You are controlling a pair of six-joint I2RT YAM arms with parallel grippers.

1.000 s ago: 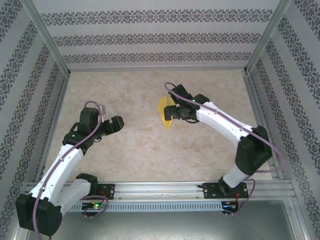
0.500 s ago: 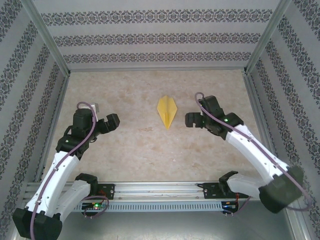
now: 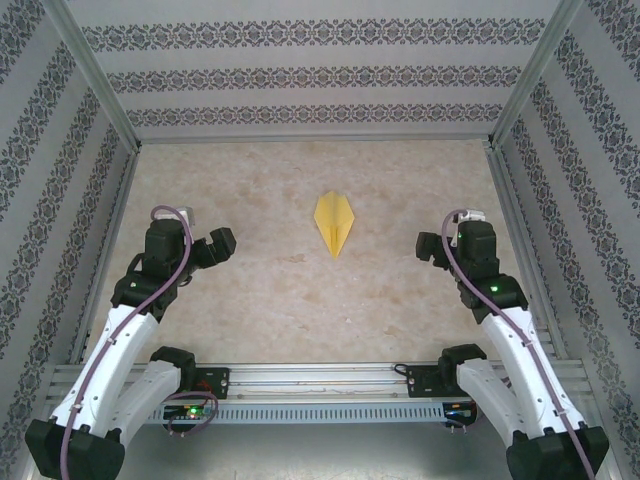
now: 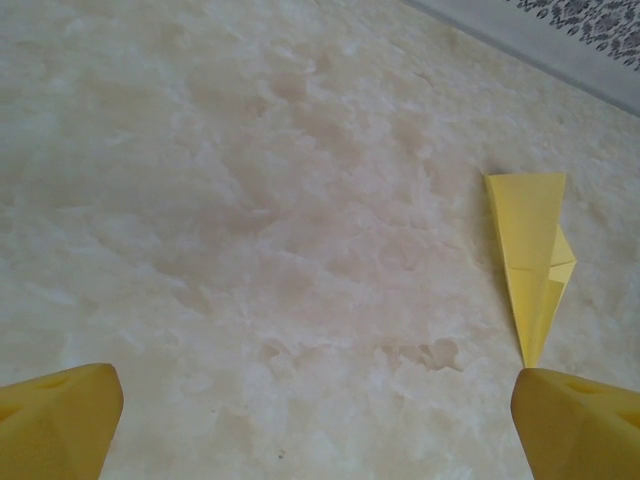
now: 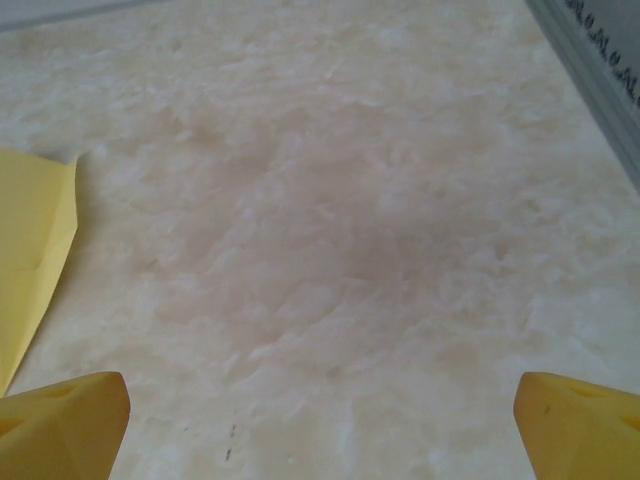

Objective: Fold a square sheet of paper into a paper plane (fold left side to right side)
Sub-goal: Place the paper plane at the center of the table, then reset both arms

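The paper plane lies flat on the bench, about midway between my two arms. It is a slim yellow dart, its point turned toward my bases and its blunt tail toward the patterned back wall.

My left jaws, at the end of my left arm, stand spread wide with nothing in them, well to the left of the plane. My right jaws, on my right arm, are spread just as wide and grip nothing, well to its right.

Through my left wrist I see the plane off to the right, its centre crease showing and its point ending just above one yellow fingertip. Through my right wrist the plane sits at the left edge, partly cut off, above the other side's fingertip.
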